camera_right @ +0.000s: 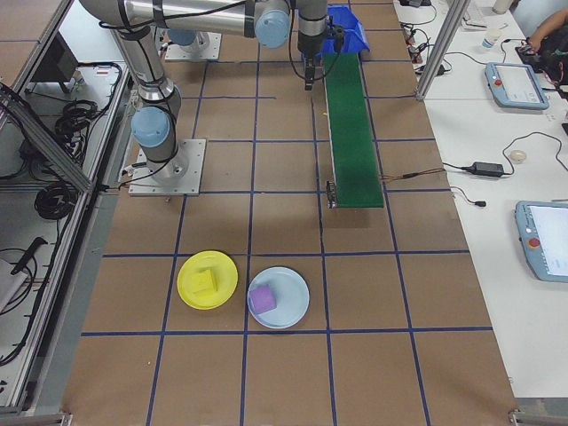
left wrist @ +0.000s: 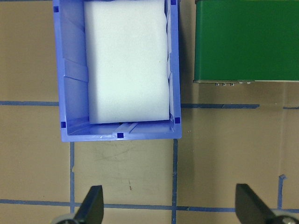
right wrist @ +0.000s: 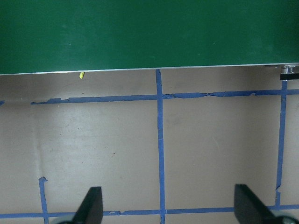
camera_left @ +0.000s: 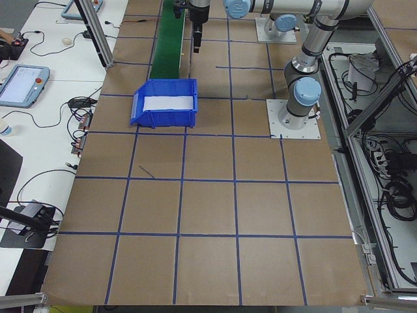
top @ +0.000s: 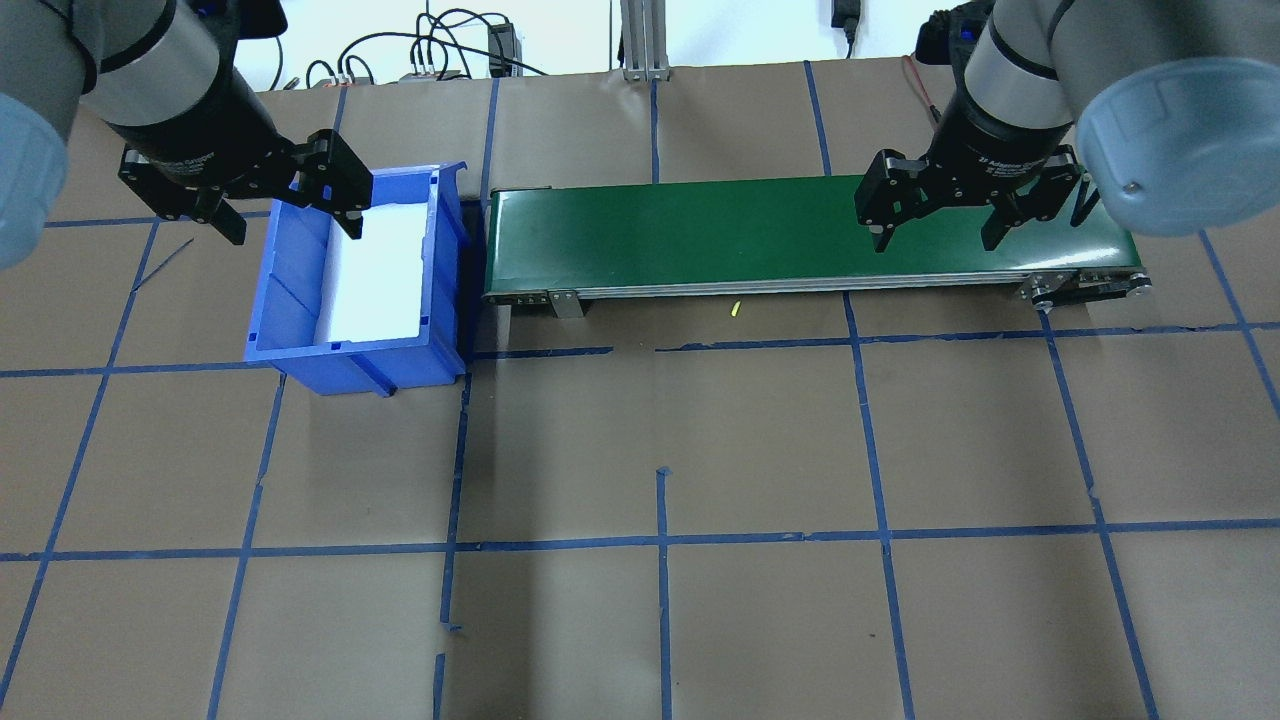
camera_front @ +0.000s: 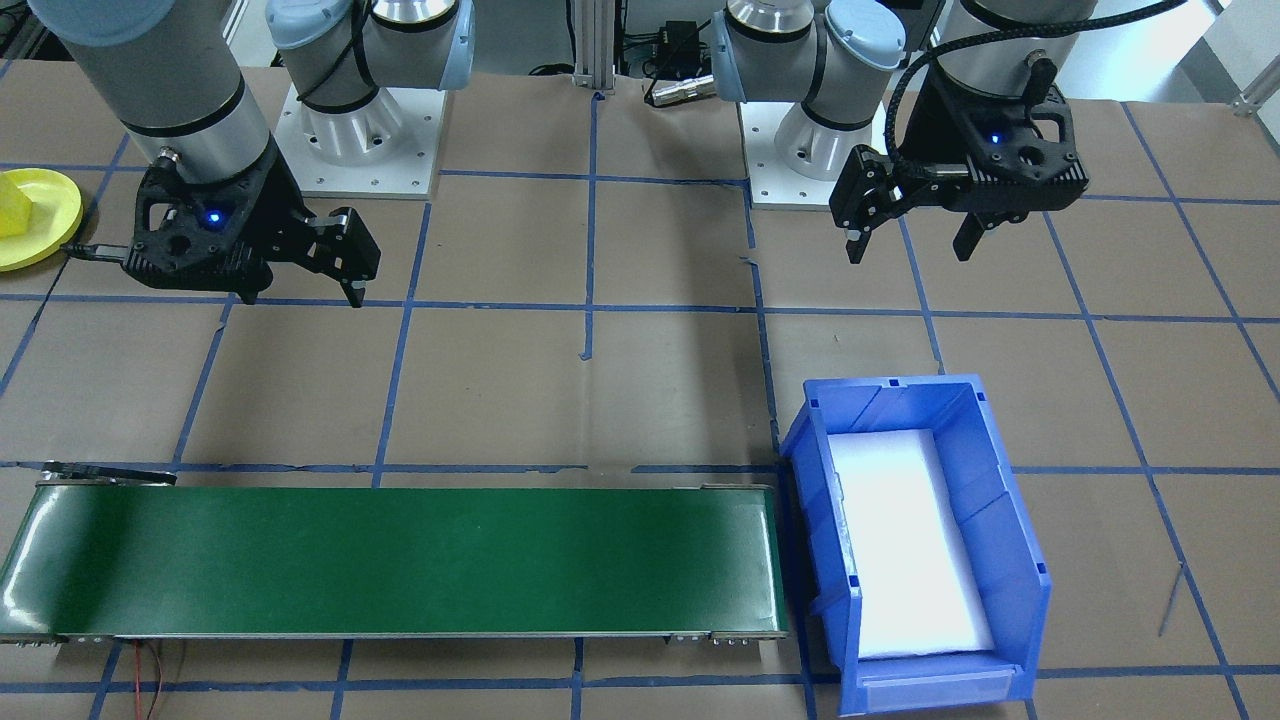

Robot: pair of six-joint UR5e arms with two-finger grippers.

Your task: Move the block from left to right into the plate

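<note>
The small yellow plate (camera_right: 222, 271) lies on the table far to my right, with a yellow foam block (camera_right: 205, 282) resting in it. The front-facing view shows the plate (camera_front: 50, 225) and block (camera_front: 12, 208) at its left edge. My right gripper (camera_front: 300, 292) hangs open and empty over the table, near the green conveyor's (top: 700, 225) right end, and is also seen from overhead (top: 935, 240). My left gripper (top: 292, 225) is open and empty beside the blue bin (top: 290, 290). Both wrist views show fingers spread wide: left gripper (left wrist: 170, 205), right gripper (right wrist: 169, 205).
The blue bin (camera_front: 1010, 520) holds only a white foam pad (camera_front: 900, 540) and sits at the conveyor's (camera_front: 400, 560) left end. A light blue plate (camera_right: 293, 311) with a purple block (camera_right: 263, 300) lies beside the yellow plate. The belt carries nothing.
</note>
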